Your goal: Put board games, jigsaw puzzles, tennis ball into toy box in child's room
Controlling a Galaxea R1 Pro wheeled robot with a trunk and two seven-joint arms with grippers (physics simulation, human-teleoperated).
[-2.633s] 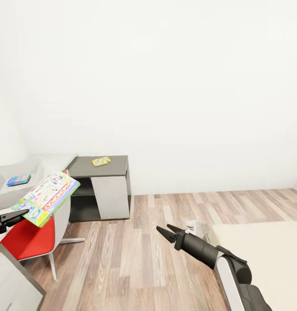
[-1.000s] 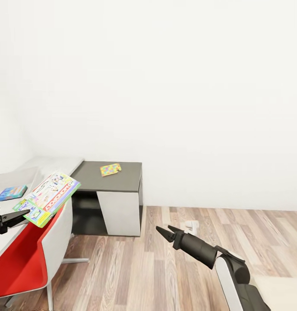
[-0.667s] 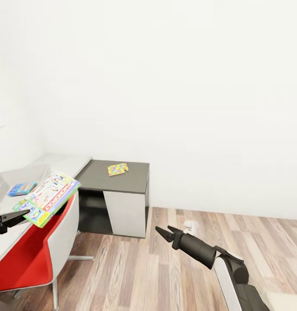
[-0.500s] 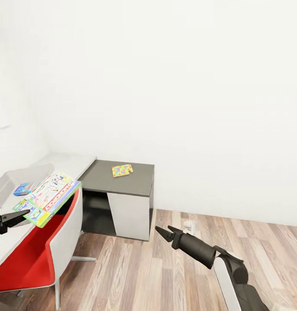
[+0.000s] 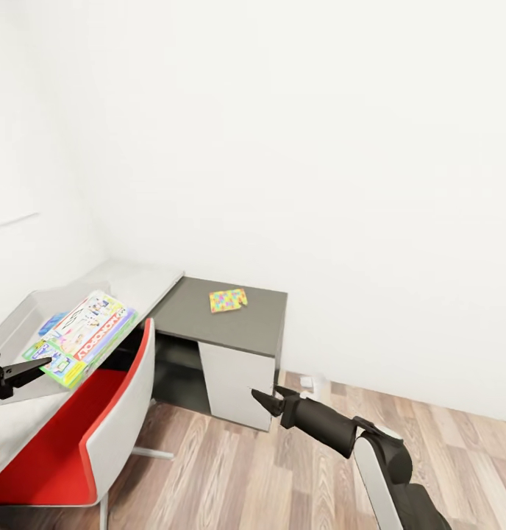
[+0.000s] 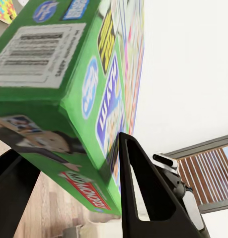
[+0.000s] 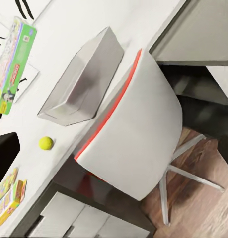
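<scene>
My left gripper [image 5: 31, 365] is shut on the edge of a board game [image 5: 84, 336], a green box with a red Monopoly banner, held tilted over the table's light grey part [image 5: 139, 281]. In the left wrist view the same box [image 6: 69, 74] sits clamped between the black fingers [image 6: 143, 198]. Behind it is the light grey toy box [image 5: 21, 318] with a blue flat thing [image 5: 52, 322] inside. A jigsaw puzzle [image 5: 228, 299] lies on the dark part [image 5: 260, 331]. My right gripper [image 5: 266, 395] hangs open and empty above the floor. The right wrist view shows the toy box [image 7: 81, 82], the tennis ball [image 7: 45, 143] and a colourful flat box [image 7: 7, 198].
A red and white chair [image 5: 106, 419] stands pushed up to the table, below the held box. White cabinet fronts [image 5: 234, 386] close the dark part's end. Wood-plank floor [image 5: 231, 478] spreads to the right, and white walls close the corner.
The whole picture has shifted as the camera turned and came nearer the table, so the desk now sits more to the right. Both arms keep their poses; the board game stays gripped.
</scene>
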